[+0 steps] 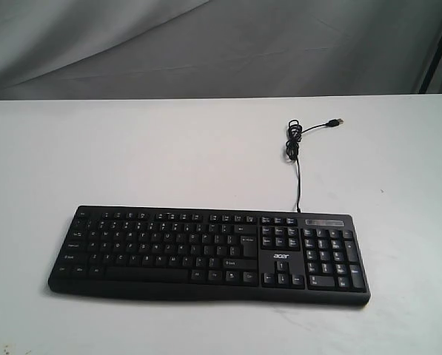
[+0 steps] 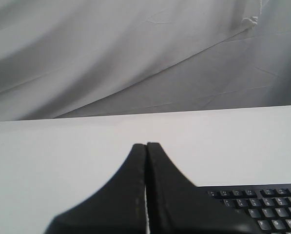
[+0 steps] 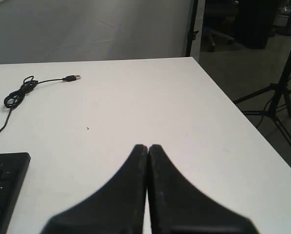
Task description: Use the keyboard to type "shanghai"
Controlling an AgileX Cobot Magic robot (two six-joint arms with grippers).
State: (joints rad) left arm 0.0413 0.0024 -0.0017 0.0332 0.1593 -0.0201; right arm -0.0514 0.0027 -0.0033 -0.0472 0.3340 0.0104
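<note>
keyboard flat on white table, near front edge, roughly centred, long side along that edge. cable runs from its rear toward back edge, bunched in small coil, usb plug loose on table

left gripper clenched, empty, over table off keyboard's left end

right gripper clenched, empty, off keyboard's right end, toward right edge

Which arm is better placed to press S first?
Left. S sits at the left of the keyboard; the shut left pincer is near that end, the right pincer near the other.
</note>
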